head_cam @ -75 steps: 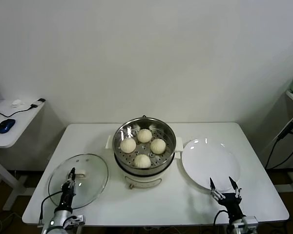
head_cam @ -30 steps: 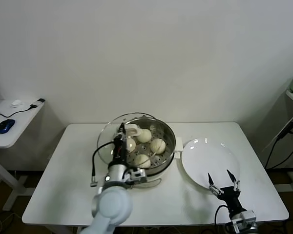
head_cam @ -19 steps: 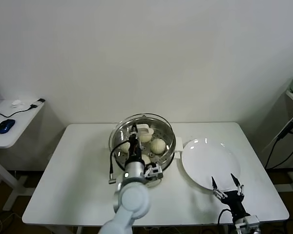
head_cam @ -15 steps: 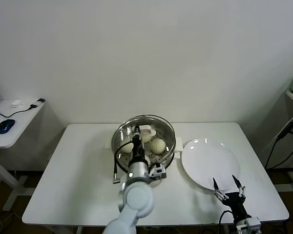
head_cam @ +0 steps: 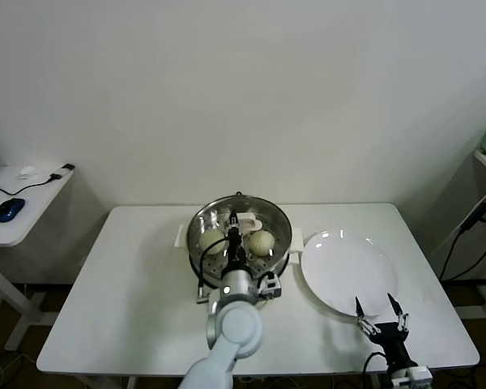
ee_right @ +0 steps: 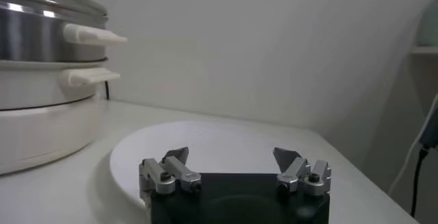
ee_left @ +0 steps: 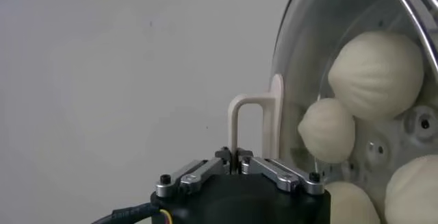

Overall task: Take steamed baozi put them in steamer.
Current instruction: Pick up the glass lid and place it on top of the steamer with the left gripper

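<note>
Plain white wall [head_cam: 243,89], white table [head_cam: 138,284], side desk [head_cam: 24,207].

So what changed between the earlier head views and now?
The left gripper, shut on the glass lid's handle, carried it from the table's left onto the steamer. The baozi, white plate and open right gripper stayed put.

The steamer [head_cam: 279,231] is a round, shiny steel basket with a perforated floor, seated upright on a cream-white pot base with side handles, at the far middle of the tabletop [head_cam: 130,300]. Inside it lie the steamed baozi [head_cam: 262,241]: pleated, domed, cream-white buns resting on the perforated floor. In the head view one shows at the left and one at the right; the left wrist view shows four, close together.
</note>
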Controlling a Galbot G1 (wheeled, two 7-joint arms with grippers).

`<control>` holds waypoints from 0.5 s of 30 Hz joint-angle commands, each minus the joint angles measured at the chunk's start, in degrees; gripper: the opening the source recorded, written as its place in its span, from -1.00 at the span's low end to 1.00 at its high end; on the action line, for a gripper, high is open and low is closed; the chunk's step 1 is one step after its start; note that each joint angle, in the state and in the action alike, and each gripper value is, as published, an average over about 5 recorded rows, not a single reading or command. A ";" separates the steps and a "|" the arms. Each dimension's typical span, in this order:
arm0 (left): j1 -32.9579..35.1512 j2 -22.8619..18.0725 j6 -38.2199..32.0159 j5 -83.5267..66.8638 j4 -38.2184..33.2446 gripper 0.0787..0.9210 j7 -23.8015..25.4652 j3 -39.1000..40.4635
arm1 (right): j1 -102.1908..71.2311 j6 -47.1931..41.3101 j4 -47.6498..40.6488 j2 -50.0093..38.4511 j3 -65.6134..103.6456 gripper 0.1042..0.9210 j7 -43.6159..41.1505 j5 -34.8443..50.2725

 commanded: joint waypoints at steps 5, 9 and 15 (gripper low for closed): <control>0.60 -0.20 -1.06 2.57 1.70 -0.86 -0.90 -0.45 | 0.32 2.09 -0.74 0.68 -0.20 0.76 0.32 -0.17; 0.68 0.21 -1.69 2.68 1.64 -0.86 -0.87 -0.49 | 0.33 2.28 -1.04 0.79 -0.39 0.76 0.29 -0.45; 0.92 1.02 -2.69 2.62 -0.15 -0.81 -1.11 0.05 | 0.32 2.23 -1.05 0.84 -0.48 0.76 0.27 -0.56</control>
